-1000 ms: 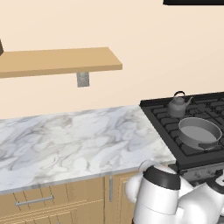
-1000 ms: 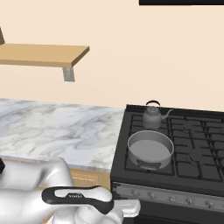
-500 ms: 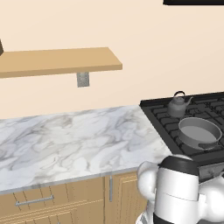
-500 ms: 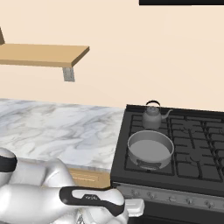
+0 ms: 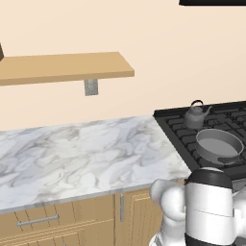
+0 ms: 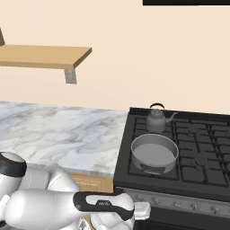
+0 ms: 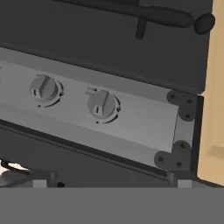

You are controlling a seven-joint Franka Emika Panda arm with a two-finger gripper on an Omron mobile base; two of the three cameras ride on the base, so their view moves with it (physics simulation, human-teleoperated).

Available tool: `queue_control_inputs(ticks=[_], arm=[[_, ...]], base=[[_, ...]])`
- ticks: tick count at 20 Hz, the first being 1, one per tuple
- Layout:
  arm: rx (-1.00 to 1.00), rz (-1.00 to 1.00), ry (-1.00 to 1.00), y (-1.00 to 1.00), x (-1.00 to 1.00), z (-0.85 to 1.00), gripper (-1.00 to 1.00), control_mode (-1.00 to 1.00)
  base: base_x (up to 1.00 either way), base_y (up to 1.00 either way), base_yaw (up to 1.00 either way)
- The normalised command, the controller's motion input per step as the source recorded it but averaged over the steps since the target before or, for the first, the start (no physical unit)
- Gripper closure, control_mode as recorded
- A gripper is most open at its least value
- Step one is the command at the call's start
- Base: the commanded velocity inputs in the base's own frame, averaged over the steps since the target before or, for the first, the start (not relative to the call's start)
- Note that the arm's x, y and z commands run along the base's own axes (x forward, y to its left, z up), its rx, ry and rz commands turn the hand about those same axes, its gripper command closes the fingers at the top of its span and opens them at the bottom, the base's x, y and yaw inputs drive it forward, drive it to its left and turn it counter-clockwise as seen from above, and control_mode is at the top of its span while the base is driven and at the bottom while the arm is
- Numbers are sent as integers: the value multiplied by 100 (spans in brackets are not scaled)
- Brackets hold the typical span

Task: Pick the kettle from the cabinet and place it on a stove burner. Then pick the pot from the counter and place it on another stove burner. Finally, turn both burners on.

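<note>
The small grey kettle [image 5: 196, 116] [image 6: 156, 120] stands on a back burner at the left of the black stove [image 6: 211, 157]. Just in front of it, the wide grey pot [image 5: 218, 146] [image 6: 153, 153] rests on the front left burner. My arm [image 6: 67, 207] reaches low along the stove's front panel, below the pot. My gripper [image 7: 111, 181] faces that grey panel, open with nothing between its tips. Two round knobs [image 7: 43, 89] [image 7: 102, 105] sit close ahead of it; the nearer one is slightly left of centre. The wooden cabinet shelf [image 5: 62, 67] is bare but for something dark at its far left end.
The white marble counter [image 5: 72, 153] runs left of the stove, with wooden drawers [image 5: 38, 222] beneath. The dark oven handle [image 7: 144, 15] crosses the top of the hand view, and a tan cabinet side [image 7: 212, 109] borders the panel at the right.
My arm has swung further toward the stove front, its forearm stretching right in the right base view. Kettle and pot have not moved.
</note>
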Motion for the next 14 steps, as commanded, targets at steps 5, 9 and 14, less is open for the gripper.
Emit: queue_control_inputs(ticks=[5, 9, 14], arm=[[1, 0, -3, -7, 11, -19, -100, -100], [2, 0, -4, -19, 7, -18, -100, -100], [2, 0, -4, -17, 2, -17, -100, -100]], base=[[0, 0, 0], [0, 0, 0], [0, 0, 0]])
